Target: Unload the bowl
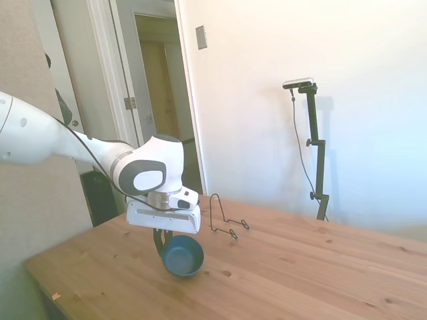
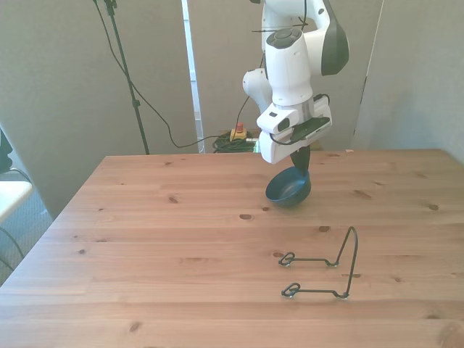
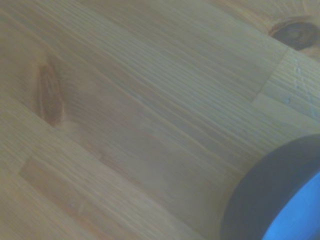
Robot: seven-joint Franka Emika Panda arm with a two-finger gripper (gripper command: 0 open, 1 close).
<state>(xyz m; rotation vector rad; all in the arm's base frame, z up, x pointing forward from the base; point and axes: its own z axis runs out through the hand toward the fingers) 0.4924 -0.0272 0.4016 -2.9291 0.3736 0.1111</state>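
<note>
The bowl (image 2: 288, 188) hangs tilted from the hand (image 2: 300, 161), clamped by its rim, just above the counter (image 2: 181, 239). The wire rack (image 2: 326, 264) stands empty at the bowl's five o'clock in the front view, so set-down seems next.

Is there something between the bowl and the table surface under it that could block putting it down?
Nothing visible does. The gripper holds the bowl tilted, low over bare wood of the table. The wire rack stands apart, nearer the front edge in the front view, not under the bowl.
</note>
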